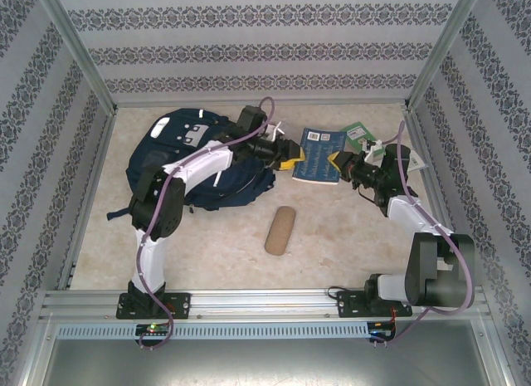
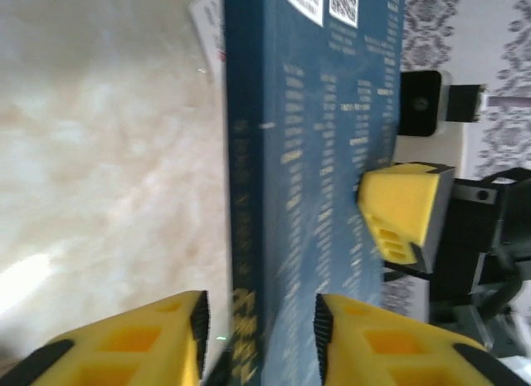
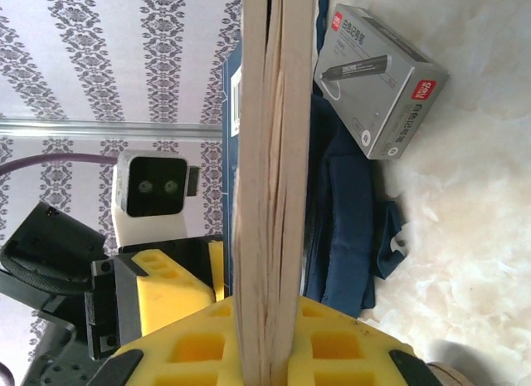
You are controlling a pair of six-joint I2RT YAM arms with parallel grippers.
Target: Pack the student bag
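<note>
Items counted: one backpack (image 1: 178,141), one blue book (image 1: 319,153) and one green book (image 1: 358,135), so two books. Also one grey box (image 3: 377,91) and one tan pouch (image 1: 280,230).

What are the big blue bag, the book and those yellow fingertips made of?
The student bag looks like soft navy fabric: it slumps and creases. The book looks paper: smooth printed cover, pale page edges. The yellow fingertips seem matte foam or plastic, with moulded holes.

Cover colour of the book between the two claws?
The book has a dark teal-blue cover with pale print and white QR labels. Clearest in left wrist view.
</note>
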